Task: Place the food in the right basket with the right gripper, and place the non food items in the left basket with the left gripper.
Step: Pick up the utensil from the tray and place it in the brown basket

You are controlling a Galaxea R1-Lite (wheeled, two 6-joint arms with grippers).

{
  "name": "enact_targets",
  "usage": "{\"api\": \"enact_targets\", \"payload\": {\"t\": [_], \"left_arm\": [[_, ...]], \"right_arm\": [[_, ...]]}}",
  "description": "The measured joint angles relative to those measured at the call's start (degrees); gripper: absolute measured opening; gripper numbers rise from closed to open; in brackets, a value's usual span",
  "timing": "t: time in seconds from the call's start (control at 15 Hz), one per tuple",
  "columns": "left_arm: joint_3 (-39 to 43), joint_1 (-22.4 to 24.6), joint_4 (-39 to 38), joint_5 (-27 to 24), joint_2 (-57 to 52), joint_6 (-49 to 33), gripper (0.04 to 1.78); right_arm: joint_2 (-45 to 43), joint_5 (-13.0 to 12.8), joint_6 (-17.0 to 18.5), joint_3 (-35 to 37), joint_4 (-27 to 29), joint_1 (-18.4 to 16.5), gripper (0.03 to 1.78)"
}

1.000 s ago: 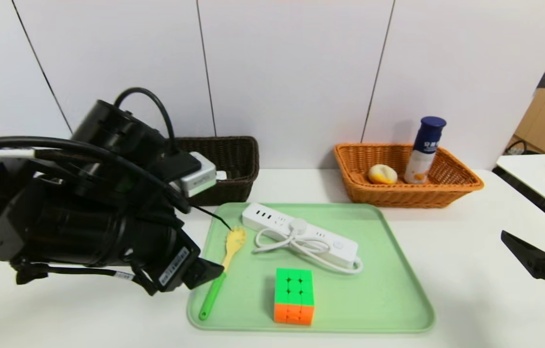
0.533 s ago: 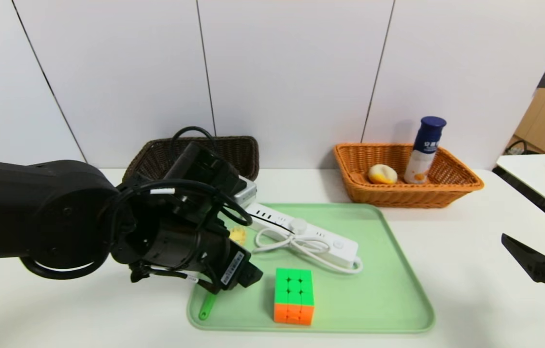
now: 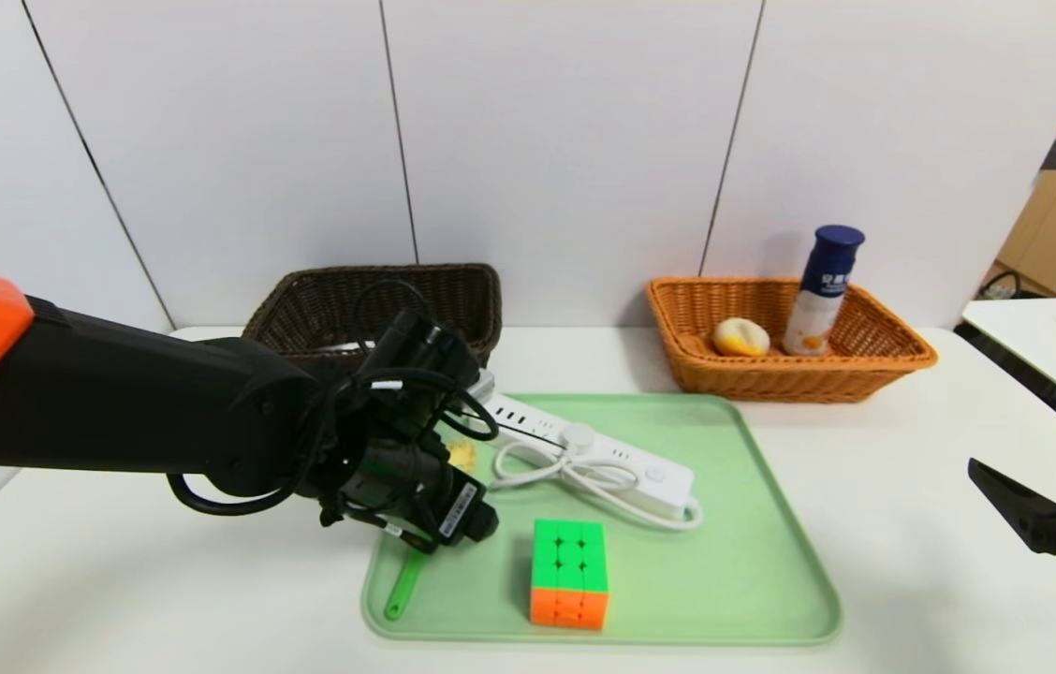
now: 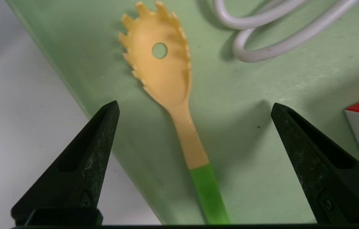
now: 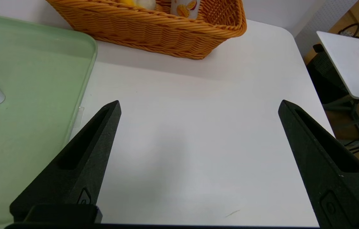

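Straddling pasta spoon (image 4: 166, 82) – left pincer (image 4: 193, 108), spread

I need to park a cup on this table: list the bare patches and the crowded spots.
Bare: table between green tray and right gripper, and the tray's corner beyond the puzzle cube. Crowded: tray's other side, with left gripper, pasta spoon and power strip.

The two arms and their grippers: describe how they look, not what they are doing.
The left arm is matte black with an orange shell near the shoulder, looped black cables at the wrist and a white printed sticker. The left gripper has two black, wedge-shaped fingers tapering to points, each with a recessed slot. The right gripper looks identical.
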Motion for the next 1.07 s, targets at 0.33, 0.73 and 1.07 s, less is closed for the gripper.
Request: {"api": "enact_targets", "payload": {"t": [0.33,0.73,1.07], "left_arm": [[0.05,1.27,-1.71,-0.17,1.66,-0.20,1.69],[0.33,1.06,-1.30,-0.06,1.96,0.28,1.69],[1.51,0.16,-0.67,0.16,0.99,0.72,1.69]], "right_arm": [[0.16,0.09,-0.07,0.38,-0.02,0.07,1.71],[0.84,1.24,0.02,0.16,-0.09,0.16,1.71],[1.10,1.22,0.04,0.16,-0.11,0.16,1.71]]}}
